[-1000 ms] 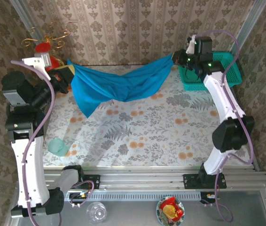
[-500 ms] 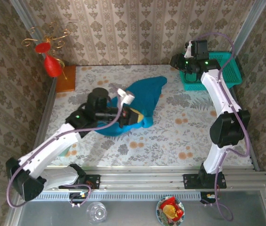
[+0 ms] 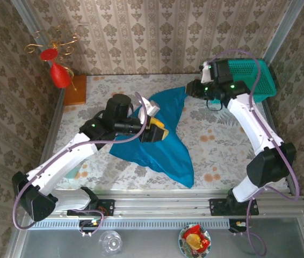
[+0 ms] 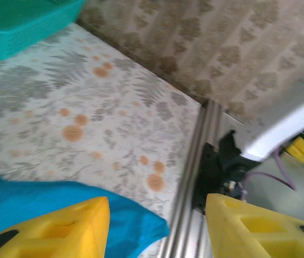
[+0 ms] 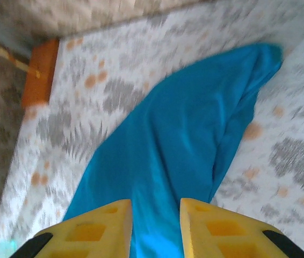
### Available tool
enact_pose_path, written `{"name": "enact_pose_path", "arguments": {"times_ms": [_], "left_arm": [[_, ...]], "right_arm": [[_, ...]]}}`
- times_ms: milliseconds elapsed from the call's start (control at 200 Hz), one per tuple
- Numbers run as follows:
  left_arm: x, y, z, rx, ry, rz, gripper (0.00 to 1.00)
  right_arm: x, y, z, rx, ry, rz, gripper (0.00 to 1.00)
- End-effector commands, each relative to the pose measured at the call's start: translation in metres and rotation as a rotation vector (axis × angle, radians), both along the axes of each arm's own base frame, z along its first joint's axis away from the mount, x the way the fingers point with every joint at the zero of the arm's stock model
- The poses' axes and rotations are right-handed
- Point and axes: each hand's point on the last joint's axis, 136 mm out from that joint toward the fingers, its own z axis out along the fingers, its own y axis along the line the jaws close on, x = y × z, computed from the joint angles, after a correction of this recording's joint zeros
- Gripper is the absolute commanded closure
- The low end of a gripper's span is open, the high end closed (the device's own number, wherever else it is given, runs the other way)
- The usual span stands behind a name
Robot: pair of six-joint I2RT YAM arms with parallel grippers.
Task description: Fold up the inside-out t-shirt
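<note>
The inside-out t-shirt (image 3: 163,153) is a bright blue cloth lying flat on the flowered table, running diagonally from a far tip near the basket to a corner at the front right. My left gripper (image 3: 160,133) hovers over its middle, yellow fingers wide apart and holding nothing. In the left wrist view the left gripper (image 4: 157,226) stands open with the t-shirt's edge (image 4: 44,193) under its left finger. My right gripper (image 3: 190,90) is high above the t-shirt. In the right wrist view the right gripper (image 5: 154,226) has its fingers apart over the t-shirt (image 5: 184,134), not pinching it.
A teal mesh basket (image 3: 248,78) (image 4: 17,27) stands at the back right corner, behind the right gripper. An orange wooden block (image 3: 76,97) (image 5: 39,72) and a red ornament (image 3: 60,75) sit at the back left. The metal front rail (image 4: 189,177) bounds the table.
A second ago both grippers held the t-shirt stretched along the back. The left arm swung it to the centre, both let go, and it spread out; the right gripper came in towards its far tip.
</note>
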Motion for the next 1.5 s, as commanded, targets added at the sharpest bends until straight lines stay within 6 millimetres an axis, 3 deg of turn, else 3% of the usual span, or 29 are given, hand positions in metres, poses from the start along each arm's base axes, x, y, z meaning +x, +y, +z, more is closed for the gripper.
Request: {"name": "enact_pose_path", "arguments": {"times_ms": [0,185,325,550,760,900,975,1170,1325,1495], "left_arm": [[0.032,0.039,0.002,0.029,-0.016,0.180,0.49],[0.084,0.115,-0.020,0.063,0.116,0.466,0.55],[0.103,0.159,-0.041,0.085,0.216,0.593,0.54],[0.104,0.183,-0.064,0.131,0.278,0.631,0.52],[0.103,0.181,-0.073,0.128,0.292,0.622,0.48],[0.102,0.182,-0.079,0.134,0.299,0.621,0.48],[0.101,0.181,-0.081,0.136,0.303,0.620,0.48],[0.096,0.166,-0.082,0.200,0.215,0.564,0.46],[0.085,0.129,-0.086,0.269,0.063,0.456,0.45],[0.071,0.084,-0.100,0.302,-0.086,0.339,0.45]], "right_arm": [[-0.042,0.022,-0.031,-0.088,0.080,0.110,0.72],[-0.096,0.060,-0.081,-0.161,0.145,0.174,0.78],[-0.127,0.077,-0.122,-0.270,0.177,0.184,0.76],[-0.160,0.113,-0.173,-0.318,0.252,0.255,0.69],[-0.179,0.139,-0.210,-0.422,0.286,0.332,0.58],[-0.181,0.136,-0.231,-0.491,0.313,0.332,0.59],[-0.181,0.133,-0.234,-0.510,0.316,0.325,0.66],[-0.176,0.121,-0.206,-0.485,0.259,0.288,1.00],[-0.171,0.096,-0.177,-0.352,0.267,0.235,1.00],[-0.165,0.082,-0.154,-0.050,0.329,0.216,1.00]]}}
